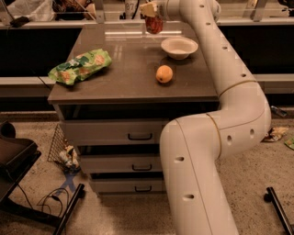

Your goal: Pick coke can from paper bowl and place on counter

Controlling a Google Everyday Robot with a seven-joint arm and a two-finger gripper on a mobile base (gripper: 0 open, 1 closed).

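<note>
The coke can (pixel 154 25) is a red can held in the air above the back of the counter (pixel 128 73), left of the paper bowl (pixel 179 47). My gripper (pixel 150 11) is shut on the can's top, at the end of the white arm that reaches in from the right. The white bowl sits empty at the counter's back right. The can's silver top is hidden by the gripper.
An orange fruit (pixel 164 74) lies on the counter in front of the bowl. A green snack bag (pixel 80 65) lies at the left edge. Three black-handled drawers (pixel 138 136) are below. A shelf with clutter runs behind the counter.
</note>
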